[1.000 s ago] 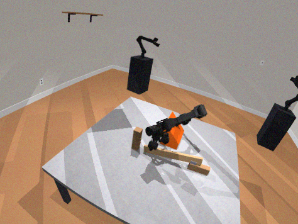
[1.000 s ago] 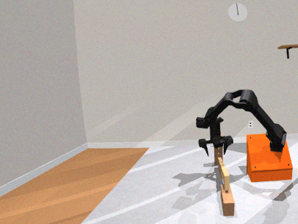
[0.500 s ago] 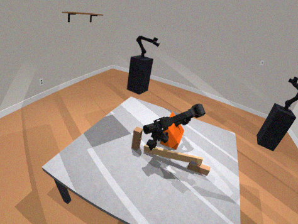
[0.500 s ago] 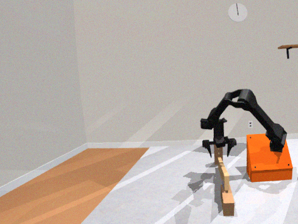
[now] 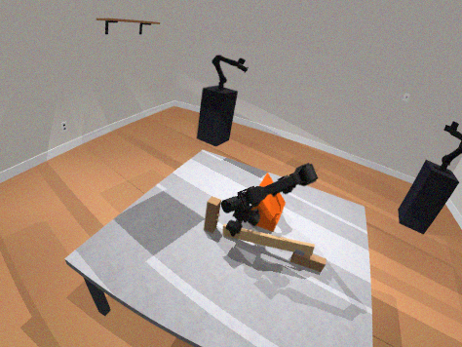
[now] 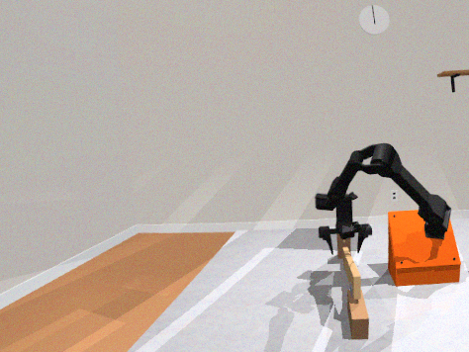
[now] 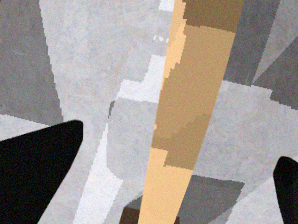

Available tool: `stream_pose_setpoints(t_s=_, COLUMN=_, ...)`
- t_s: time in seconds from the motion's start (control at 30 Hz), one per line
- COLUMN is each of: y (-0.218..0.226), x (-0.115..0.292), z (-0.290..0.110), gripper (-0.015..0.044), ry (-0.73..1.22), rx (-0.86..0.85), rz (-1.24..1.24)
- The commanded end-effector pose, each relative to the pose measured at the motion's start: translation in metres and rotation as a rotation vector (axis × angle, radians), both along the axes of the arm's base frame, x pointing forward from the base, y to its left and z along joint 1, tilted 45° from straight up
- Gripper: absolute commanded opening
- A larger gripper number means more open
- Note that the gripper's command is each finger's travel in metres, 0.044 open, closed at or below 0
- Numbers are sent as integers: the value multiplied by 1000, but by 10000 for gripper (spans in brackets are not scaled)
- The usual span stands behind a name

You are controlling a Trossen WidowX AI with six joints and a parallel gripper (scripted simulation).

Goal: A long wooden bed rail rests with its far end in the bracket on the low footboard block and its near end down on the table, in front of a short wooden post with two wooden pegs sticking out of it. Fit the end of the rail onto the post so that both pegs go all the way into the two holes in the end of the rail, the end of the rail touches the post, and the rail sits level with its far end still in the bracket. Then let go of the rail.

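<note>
The long wooden rail [image 5: 270,240] [image 6: 352,276] [image 7: 189,96] slopes from its near end, low in front of the short upright post [image 5: 211,214] [image 6: 359,322], up to its far end on the low footboard block [image 5: 312,263]. I cannot see the pegs. My gripper [image 5: 234,225] [image 6: 345,240] [image 7: 181,148] is open and points down over the rail's near end, close to the post. One finger stands on each side of the rail, and neither touches it. In the exterior view the gripper hides the post.
The arm's orange base [image 5: 271,205] [image 6: 422,249] stands just behind the rail. Two other arms on dark pedestals [image 5: 216,114] [image 5: 428,195] stand on the floor beyond the table. The table edge [image 5: 73,263] is far from the parts.
</note>
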State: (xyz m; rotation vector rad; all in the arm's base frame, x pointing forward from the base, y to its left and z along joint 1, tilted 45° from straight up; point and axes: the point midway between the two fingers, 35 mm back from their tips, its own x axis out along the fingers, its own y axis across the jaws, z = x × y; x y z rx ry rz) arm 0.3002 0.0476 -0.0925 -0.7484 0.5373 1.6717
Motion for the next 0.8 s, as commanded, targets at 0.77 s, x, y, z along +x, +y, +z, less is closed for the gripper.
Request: stream_pose_setpoints(t_s=0.77, y=27, x=-9, z=-26, gripper=387, ry=9, rx=10, rz=-1)
